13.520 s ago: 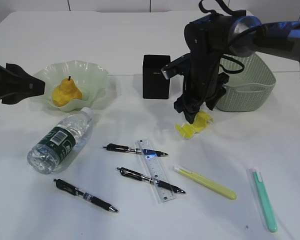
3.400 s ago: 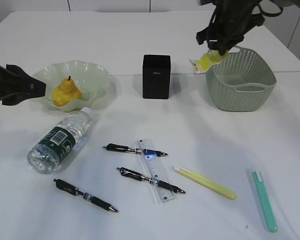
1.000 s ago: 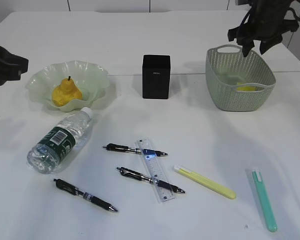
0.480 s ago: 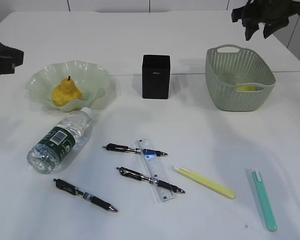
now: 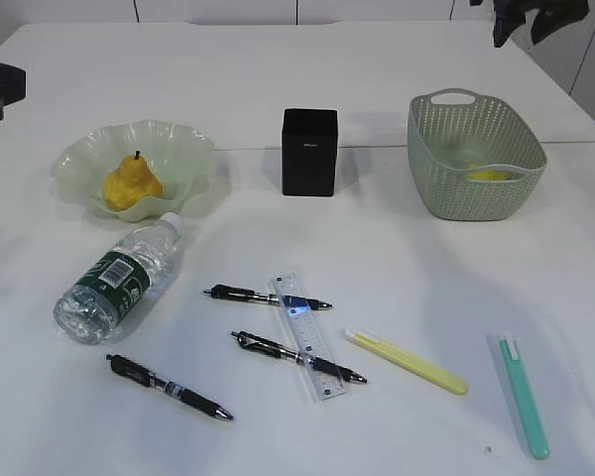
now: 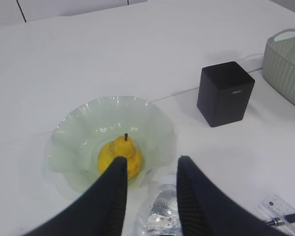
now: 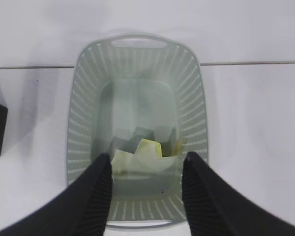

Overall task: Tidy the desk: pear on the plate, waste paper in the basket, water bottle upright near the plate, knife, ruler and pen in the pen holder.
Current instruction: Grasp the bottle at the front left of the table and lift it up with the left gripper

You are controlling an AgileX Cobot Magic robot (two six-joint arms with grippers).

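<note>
The yellow pear (image 5: 131, 183) sits in the pale green plate (image 5: 183, 149). The water bottle (image 5: 119, 278) lies on its side just in front of it. Crumpled yellow waste paper (image 7: 150, 152) lies inside the sage basket (image 5: 476, 164). The clear ruler (image 5: 308, 337) lies across two black pens (image 5: 268, 296), in front of the black pen holder (image 5: 309, 151). I cannot tell which item is the knife. My left gripper (image 6: 151, 160) is partly open and empty, high at the left edge, facing the plate. My right gripper (image 7: 147, 156) is open and empty, high over the basket.
A third black pen (image 5: 169, 387) lies at the front left. A slim yellow tool (image 5: 407, 361) and a teal one (image 5: 525, 395) lie at the front right. The right arm (image 5: 531, 18) shows only at the top right corner.
The right gripper has risen away from the basket toward the top right corner. The left arm has drawn back to the left edge. The paper has gone into the basket.
</note>
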